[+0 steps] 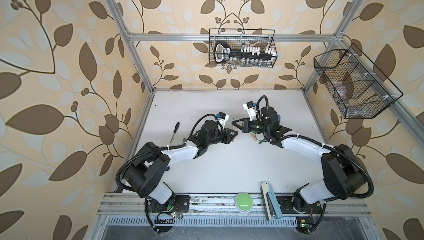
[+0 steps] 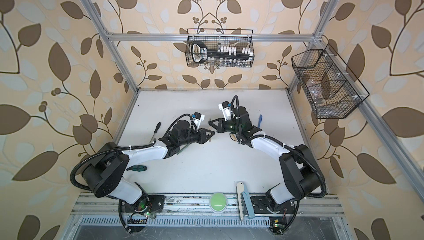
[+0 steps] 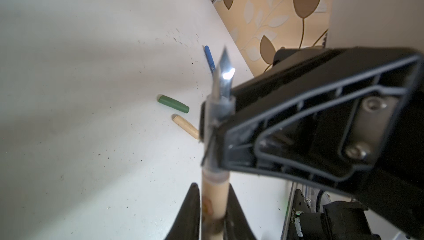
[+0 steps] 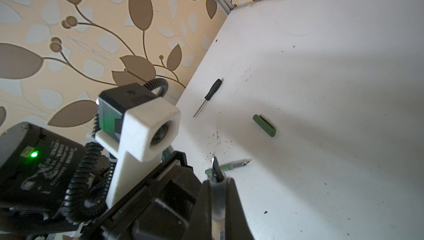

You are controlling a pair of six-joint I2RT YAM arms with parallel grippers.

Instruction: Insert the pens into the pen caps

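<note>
Beige slim pen (image 3: 215, 195): off the table, between my claws.
Left claw (image 3: 212, 187): clenched on its body.
Right claw (image 4: 218, 181): clenched near its tip.
White table (image 4: 321, 89): black specks.
Walls (image 4: 68, 9): beige, brown leaves.

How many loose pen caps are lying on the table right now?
3. A green cap and a beige cap lie close together on the right side; a second green cap lies on the left, near the screwdriver. Others may be hidden under the arms.
</note>
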